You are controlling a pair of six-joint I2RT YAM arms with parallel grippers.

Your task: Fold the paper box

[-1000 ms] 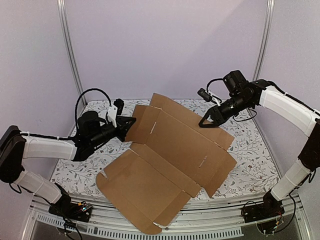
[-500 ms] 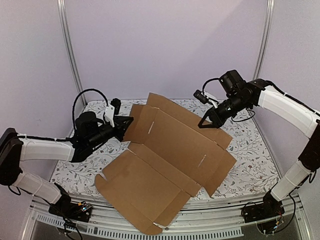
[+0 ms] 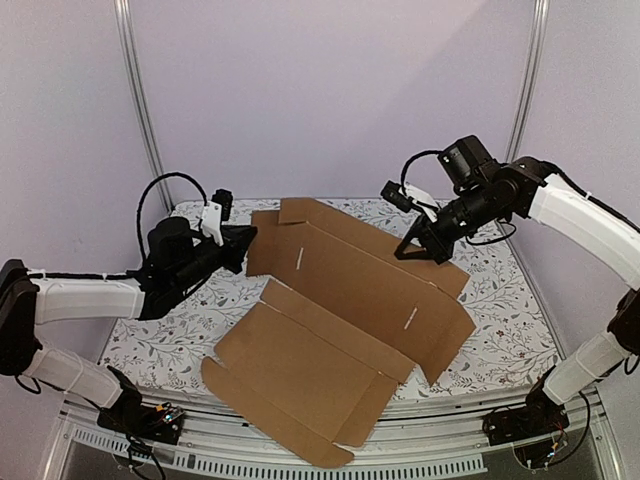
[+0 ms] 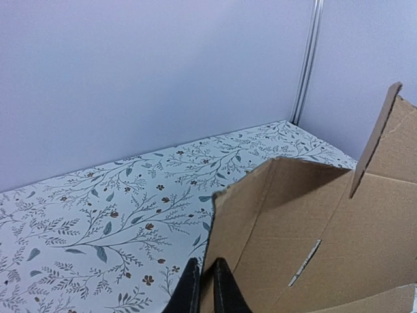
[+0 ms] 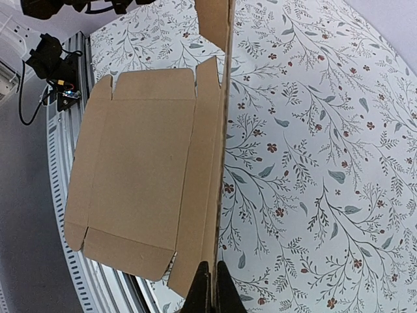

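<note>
my left pincer [image 3: 244,243] and right pincer [image 3: 411,251] each clenched on a paper box [image 3: 345,300] edge mid-frame, propping that panel up for creasing.

We record the left hand [image 4: 207,292] at the bottom edge of the view. Its two dark fingers [image 4: 189,291] are closed narrowly on the near edge of the paper box [image 4: 313,222]. The brown corrugated cardboard rises from the fingers and spreads to the right, tilted up off the surface [image 4: 98,215]. We note one short slit [image 4: 304,263] in the panel and a flap [image 4: 384,130] standing up at the right. The surface is white, printed with grey-green leaves and small brown flowers. Behind it stands a plain lavender wall [image 4: 143,72] with a metal post [image 4: 307,62].
</note>
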